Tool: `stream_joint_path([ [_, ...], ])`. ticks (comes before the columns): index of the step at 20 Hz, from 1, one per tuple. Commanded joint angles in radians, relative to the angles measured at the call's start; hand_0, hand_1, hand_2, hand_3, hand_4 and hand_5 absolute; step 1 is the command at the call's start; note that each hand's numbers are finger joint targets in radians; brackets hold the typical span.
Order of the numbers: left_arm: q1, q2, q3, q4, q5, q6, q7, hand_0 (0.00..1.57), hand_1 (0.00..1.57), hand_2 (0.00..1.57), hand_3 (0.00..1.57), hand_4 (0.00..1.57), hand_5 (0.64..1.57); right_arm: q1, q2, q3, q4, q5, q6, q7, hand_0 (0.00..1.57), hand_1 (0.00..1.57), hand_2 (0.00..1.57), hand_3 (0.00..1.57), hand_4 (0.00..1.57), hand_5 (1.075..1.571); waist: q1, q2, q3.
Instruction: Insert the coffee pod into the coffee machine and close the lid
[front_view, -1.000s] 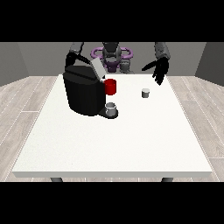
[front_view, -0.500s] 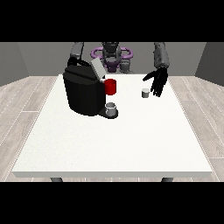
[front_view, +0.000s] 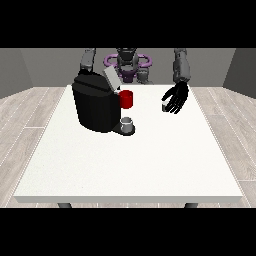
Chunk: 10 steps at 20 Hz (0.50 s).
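The black coffee machine stands left of the table's middle with its grey lid tilted up. It has a red part at its front. A small grey cup sits on its drip tray. The small white coffee pod rests on the table to the right. The hand at the view's right hangs right beside the pod, fingers spread and pointing down; I cannot tell whether they touch it. The arm at the view's left runs down behind the machine, and its hand is hidden.
The white table stretches wide towards the camera in front of the machine. The robot's torso stands behind the far edge. Wooden floor surrounds the table.
The hand at the view's right has come down and inward, from raised near the far right edge to just beside the pod. The machine, lid and cup have not moved.
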Motion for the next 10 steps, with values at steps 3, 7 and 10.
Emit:
stream_joint_path([
  [3, -0.024, 0.023, -0.044, 0.077, -0.123, 0.066, -0.051, 0.94, 0.94, 1.04, 0.87, 0.43, 1.571, -0.001, 0.001, -0.010, 0.052, -0.008, 0.009, -0.049, 0.00, 0.00, 0.00, 0.00, 0.00, 1.571, -0.002, 0.012, 0.0002],
  [7, -0.059, 0.012, -0.078, 0.121, -0.182, 0.036, -0.019, 0.83, 0.83, 1.00, 0.86, 0.34, 1.571, -0.024, 0.016, -0.006, 0.115, 0.011, -0.010, -0.080, 0.00, 0.00, 0.00, 0.00, 0.00, 1.571, 0.008, 0.017, 0.0003],
  [10, -0.081, -0.002, -0.118, 0.142, -0.245, 0.024, 0.028, 0.88, 0.88, 1.00, 0.82, 0.28, 1.571, -0.029, 0.020, -0.004, 0.128, -0.017, 0.003, -0.076, 0.00, 0.00, 0.00, 0.00, 0.00, 1.571, -0.010, -0.004, 0.0004],
])
